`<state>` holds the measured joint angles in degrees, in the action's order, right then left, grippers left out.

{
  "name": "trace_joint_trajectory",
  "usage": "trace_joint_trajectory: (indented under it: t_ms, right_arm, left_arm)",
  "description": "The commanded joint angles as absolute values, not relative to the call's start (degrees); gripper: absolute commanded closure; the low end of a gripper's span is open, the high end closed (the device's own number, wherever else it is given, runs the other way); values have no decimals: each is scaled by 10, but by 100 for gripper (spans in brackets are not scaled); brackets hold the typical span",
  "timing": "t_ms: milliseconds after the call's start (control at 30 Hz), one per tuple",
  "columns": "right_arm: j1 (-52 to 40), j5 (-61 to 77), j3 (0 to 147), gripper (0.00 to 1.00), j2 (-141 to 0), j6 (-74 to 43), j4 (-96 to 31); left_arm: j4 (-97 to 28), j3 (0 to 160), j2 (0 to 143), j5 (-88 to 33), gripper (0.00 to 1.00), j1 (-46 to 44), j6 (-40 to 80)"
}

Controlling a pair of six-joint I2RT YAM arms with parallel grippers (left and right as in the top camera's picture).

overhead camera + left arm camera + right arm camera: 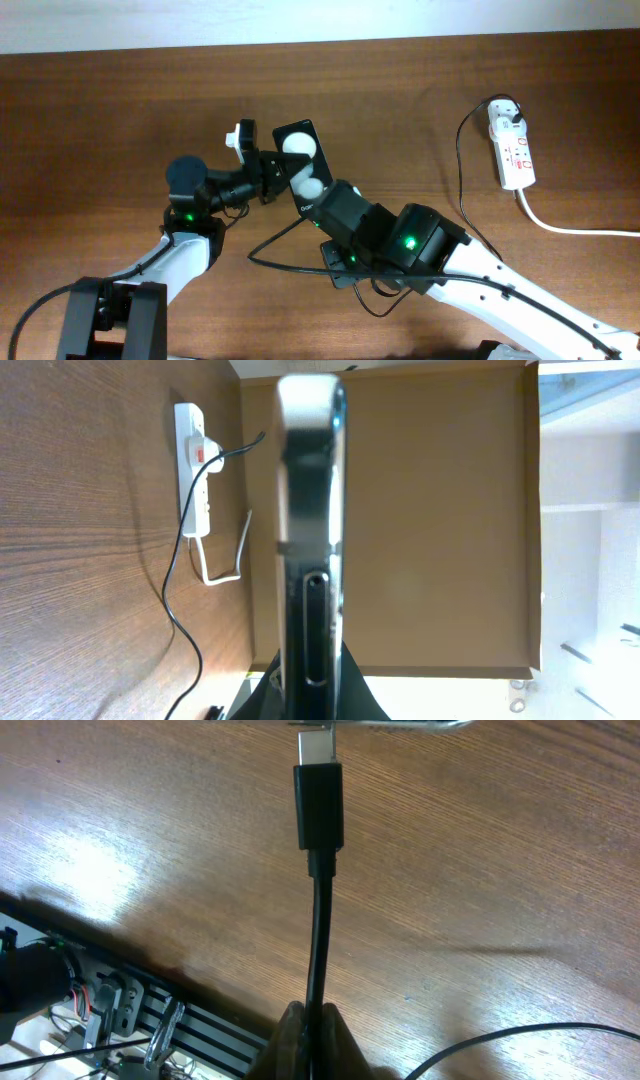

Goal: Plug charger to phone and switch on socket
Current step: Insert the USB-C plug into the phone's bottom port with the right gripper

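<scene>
The table (90, 110) is brown wood-grain laminate, lightly glossy, with a pale wall (300, 20) along its far edge. The right wrist view shows a metal rail (150, 1015) with loose wires at the near side of the table.

The phone (303, 160) is a flat black slab with a glossy face showing two round white reflections. It is off the table surface near the middle, tilted. The left gripper (270, 178) is clamped on its left edge. In the left wrist view the phone (312, 530) stands edge-on, a thin, shiny band with rounded ends and a slot-shaped opening low down.

The right gripper (312, 1025) has its fingers pressed together on the charger (318, 930), a thin black cable. Its stiff rectangular plug (319, 805) points up, and the bare metal tip meets the phone's lower edge at the top of the view. Whether the tip is seated cannot be told.

The socket (514, 150) is a white oblong strip with red marks, lying flat at the far right of the table, well apart from the phone. A thick white cord (570, 228) curves off to the right. A white adapter (506, 113) sits on the strip's far end, and the black cable drops from it and loops under the right arm, which hides part of its run.
</scene>
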<state>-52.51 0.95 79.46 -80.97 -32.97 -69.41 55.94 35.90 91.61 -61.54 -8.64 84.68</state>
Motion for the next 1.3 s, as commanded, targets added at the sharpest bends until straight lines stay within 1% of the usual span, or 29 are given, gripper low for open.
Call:
trace_joint_trajectory:
  t_ms: [0,433,633,800,833,867,933,967,1033,1100,1167,1200,1267]
  right_arm:
    - [-529,11,793,96,-808,-334,-704]
    - [-529,8,793,96,-807,-335,-679]
    - [-529,-19,793,96,-807,-335,-631]
    - [-529,-61,793,96,-807,-335,-628]
    - [-529,-51,793,92,-807,-335,-630]
    - [-529,-46,793,79,-807,-335,-632]
    - [-529,-46,793,69,-807,-335,-625]
    - [-529,-46,793,68,-807,-335,-620]
    - [-529,-43,793,69,-808,-335,-613]
    - [-529,2,793,70,-808,-335,-610]
    - [-529,9,793,74,-815,-338,-611]
    - [-529,9,793,78,-821,-359,-613]
    - [-529,8,793,91,-837,-368,-617]
  left_arm:
    - [566,367,913,-623,100,-87,826]
    - [566,367,913,-627,100,-87,826]
    - [566,367,913,-689,100,-87,826]
    - [566,367,913,-755,100,-87,826]
    - [566,367,913,-754,100,-87,826]
    - [566,367,913,-739,100,-87,826]
    - [566,367,913,-720,100,-87,826]
    - [566,367,913,-715,100,-87,826]
    - [566,367,913,-713,100,-87,826]
    - [566,367,913,-694,100,-87,826]
    - [566,367,913,-678,100,-87,826]
    - [566,367,913,-674,100,-87,826]
    - [566,367,913,-675,100,-87,826]
